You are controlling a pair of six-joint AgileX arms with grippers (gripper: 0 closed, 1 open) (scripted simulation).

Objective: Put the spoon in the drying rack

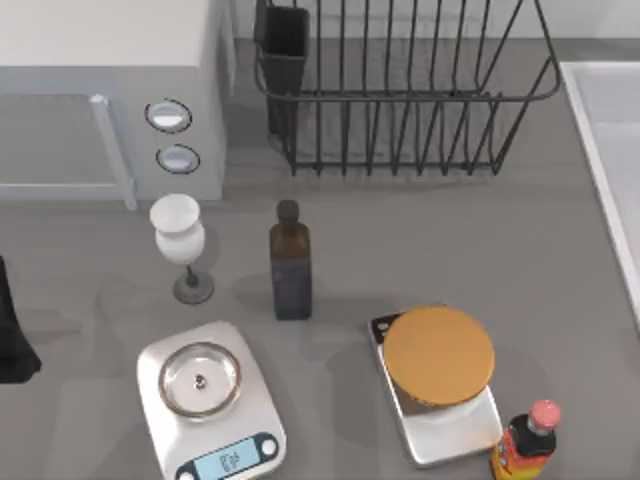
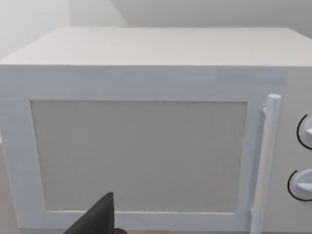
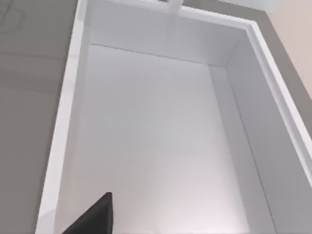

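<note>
Left pincer (image 2: 100,219) faces microwave (image 2: 146,131) door; right pincer (image 3: 95,214) over sink (image 3: 146,146). Jaw opening of both: cannot tell; nothing seen held. Rack (image 1: 400,95) at table's far side, right of microwave. Spoon unlocated. Risk: reaching across clutter could topple bottle (image 1: 290,265) or glass (image 1: 180,240).

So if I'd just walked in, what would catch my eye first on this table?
Probably the big black drying rack at the back of the table, with its dark utensil cup at the left corner. Next, the bright orange lid sitting on a scale near the front right, and the dark bottle standing in the middle. A white microwave takes up the back left.
</note>
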